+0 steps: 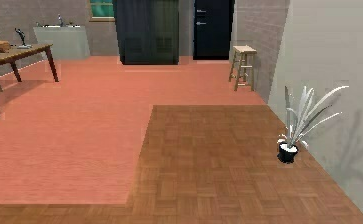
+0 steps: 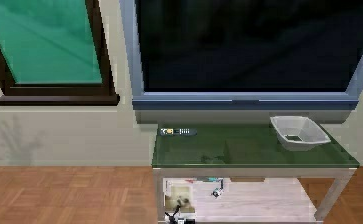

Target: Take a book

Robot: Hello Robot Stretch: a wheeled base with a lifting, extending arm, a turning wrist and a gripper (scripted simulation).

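A salmon floor point(image 1: 79, 110) spreads across the forward view and meets a patch of wood parquet point(image 1: 219, 160) nearer the robot. A dark cabinet point(image 1: 146, 30) and a black door point(image 1: 211, 28) stand at the far wall. In the arm side view a wide dark window point(image 2: 249, 45) in a grey-blue frame sits beside a smaller teal window point(image 2: 44, 40) framed in dark wood. Below the wide window stands a green-topped table point(image 2: 239, 148) with a pale lower shelf point(image 2: 269, 200). A brown wooden table point(image 1: 19, 58) stands at the forward view's left. A wooden stool point(image 1: 243, 62) is by the far wall, and a potted plant point(image 1: 294, 125) with pale leaves is at the right. A white dish point(image 2: 297, 130) rests on the green top's right end. Flat pale things point(image 2: 181, 190), possibly a book, lie at the shelf's left end, and a small yellow-and-white thing point(image 2: 175, 131) sits on the top above them. The gripper's state cannot be told.
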